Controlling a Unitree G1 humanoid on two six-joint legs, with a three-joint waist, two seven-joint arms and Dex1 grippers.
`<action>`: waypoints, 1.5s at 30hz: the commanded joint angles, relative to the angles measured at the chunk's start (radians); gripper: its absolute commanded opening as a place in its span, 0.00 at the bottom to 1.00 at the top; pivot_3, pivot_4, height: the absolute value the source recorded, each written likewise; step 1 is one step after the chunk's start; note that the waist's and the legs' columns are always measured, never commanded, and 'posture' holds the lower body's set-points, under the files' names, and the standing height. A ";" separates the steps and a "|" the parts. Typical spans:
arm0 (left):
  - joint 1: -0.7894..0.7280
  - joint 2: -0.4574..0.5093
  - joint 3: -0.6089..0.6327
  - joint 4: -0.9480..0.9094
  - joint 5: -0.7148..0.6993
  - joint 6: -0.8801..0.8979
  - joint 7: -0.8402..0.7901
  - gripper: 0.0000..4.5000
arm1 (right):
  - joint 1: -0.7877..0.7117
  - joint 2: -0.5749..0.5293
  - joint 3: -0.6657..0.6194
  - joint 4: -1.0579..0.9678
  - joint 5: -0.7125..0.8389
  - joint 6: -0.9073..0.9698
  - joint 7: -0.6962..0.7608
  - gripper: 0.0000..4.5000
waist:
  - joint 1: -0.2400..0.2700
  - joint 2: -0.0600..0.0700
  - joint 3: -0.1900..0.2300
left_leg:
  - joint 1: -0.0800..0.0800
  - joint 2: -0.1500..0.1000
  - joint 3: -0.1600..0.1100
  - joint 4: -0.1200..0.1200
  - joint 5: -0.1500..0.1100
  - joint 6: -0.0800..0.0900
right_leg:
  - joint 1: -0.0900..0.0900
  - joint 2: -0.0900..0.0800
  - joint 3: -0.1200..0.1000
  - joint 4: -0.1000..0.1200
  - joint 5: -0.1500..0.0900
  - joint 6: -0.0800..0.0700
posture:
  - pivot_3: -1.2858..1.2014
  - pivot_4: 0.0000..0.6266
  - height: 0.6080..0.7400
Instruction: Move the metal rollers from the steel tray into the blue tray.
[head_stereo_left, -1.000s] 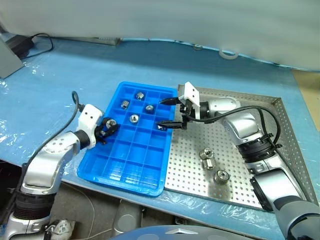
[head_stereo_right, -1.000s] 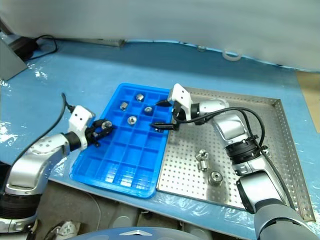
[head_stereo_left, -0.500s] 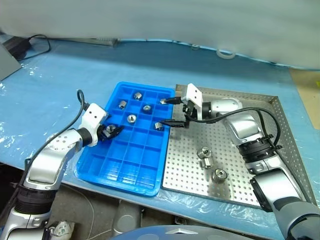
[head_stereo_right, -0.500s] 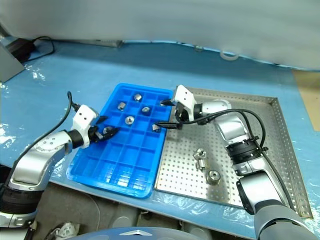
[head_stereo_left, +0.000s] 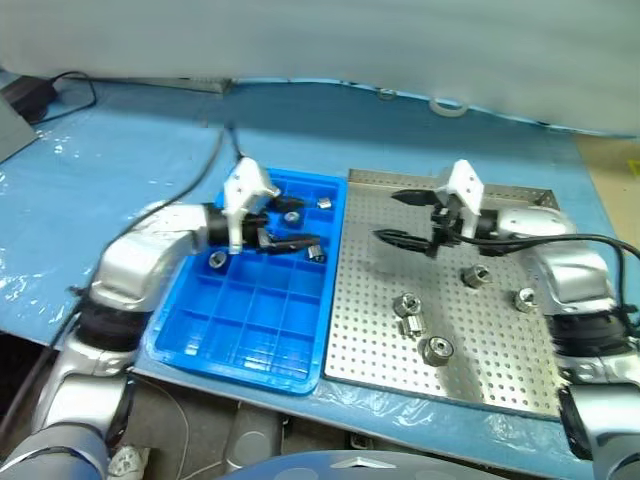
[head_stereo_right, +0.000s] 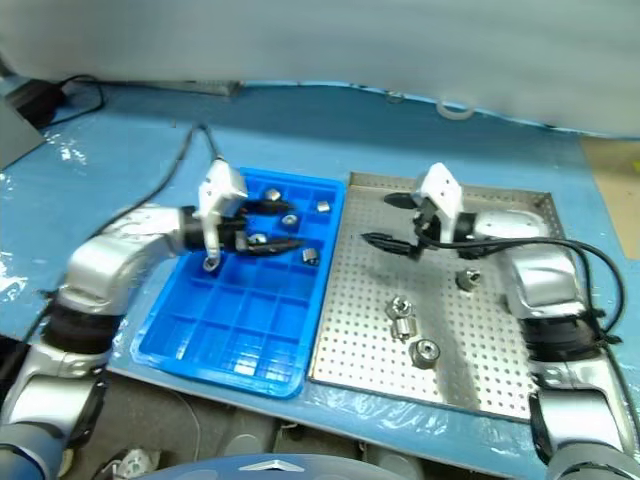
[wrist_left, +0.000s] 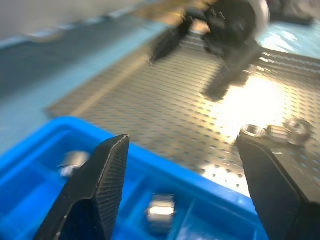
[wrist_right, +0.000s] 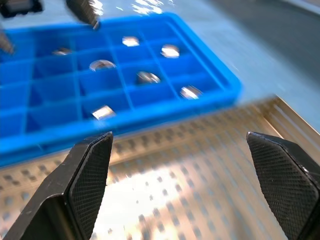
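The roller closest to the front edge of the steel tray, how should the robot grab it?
That roller seems to sit upright, hole facing up, apart from the others. Probably best to come straight down from above and pinch its round outer wall from opposite sides with the open right gripper.

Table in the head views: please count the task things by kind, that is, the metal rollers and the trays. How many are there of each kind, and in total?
metal rollers: 12 (7 in the blue tray, 5 on the steel tray)
Trays: 2 (1 blue, 1 steel)
Total: 14
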 joint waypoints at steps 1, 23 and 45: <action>-0.084 -0.084 -0.096 0.168 0.061 -0.131 -0.120 0.80 | 0.093 -0.046 -0.131 -0.154 0.047 0.074 -0.060 1.00 | -0.022 0.000 0.000 | 0.000 0.000 0.000 0.000 -0.001 0.001 | 0.000 0.000 0.000 0.000 0.000 0.000 | 0.40 0.24 1.00; -0.475 -0.456 -0.178 1.114 0.391 -0.840 -0.396 0.80 | 0.565 -0.003 -0.397 -0.624 0.165 0.311 -0.356 1.00 | -0.174 0.001 -0.001 | 0.002 -0.001 0.001 0.001 -0.007 0.012 | 0.009 -0.002 0.000 -0.016 0.003 0.006 | 0.26 0.24 1.00; -0.456 -0.486 -0.216 1.272 0.635 -0.962 -0.279 0.80 | 0.668 -0.002 -0.425 -0.678 0.172 0.316 -0.442 1.00 | -0.242 0.000 -0.001 | 0.015 -0.009 0.002 0.002 -0.013 0.021 | 0.029 -0.009 -0.001 -0.027 0.003 0.007 | 0.24 0.24 1.00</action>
